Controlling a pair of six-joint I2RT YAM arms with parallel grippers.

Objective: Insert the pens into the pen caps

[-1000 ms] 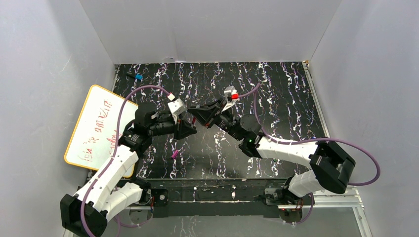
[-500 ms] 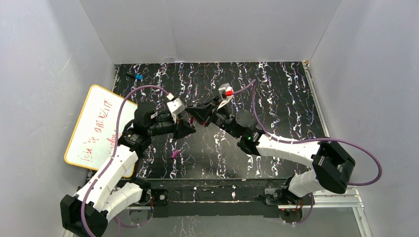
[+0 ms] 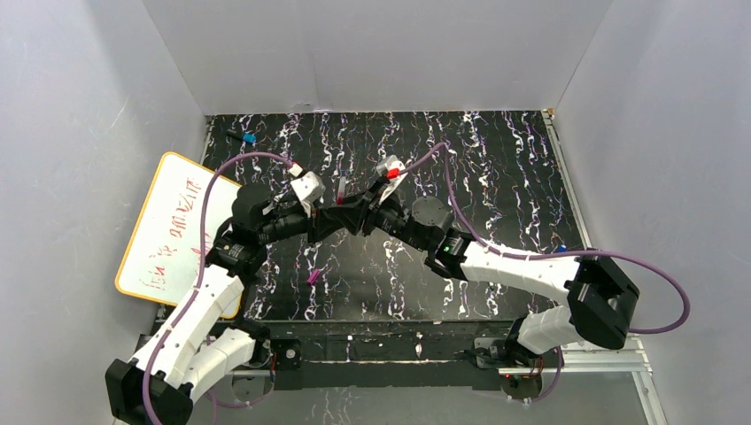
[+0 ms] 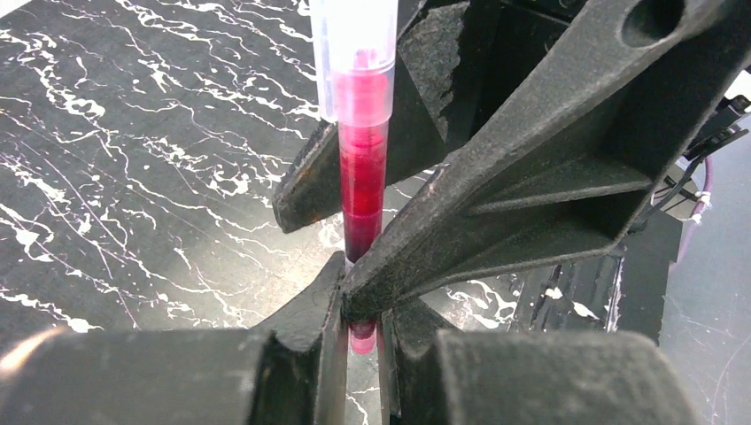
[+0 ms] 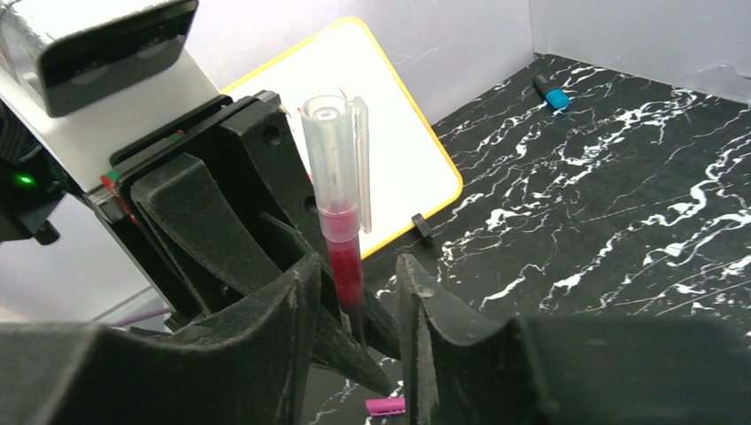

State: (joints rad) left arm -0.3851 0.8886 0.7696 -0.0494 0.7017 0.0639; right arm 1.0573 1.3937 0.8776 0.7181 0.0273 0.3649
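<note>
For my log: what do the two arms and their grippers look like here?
Both arms have white shells, left arm and right arm, with black joints and bases. A purple cable loops along each. The left gripper and right gripper have matte black, wedge-shaped fingers. A green light glows by the left wrist; a red patch marks the right wrist camera.

Left gripper (image 4: 361, 312) clamped, right gripper (image 5: 357, 266) slightly parted, tips meeting.
</note>
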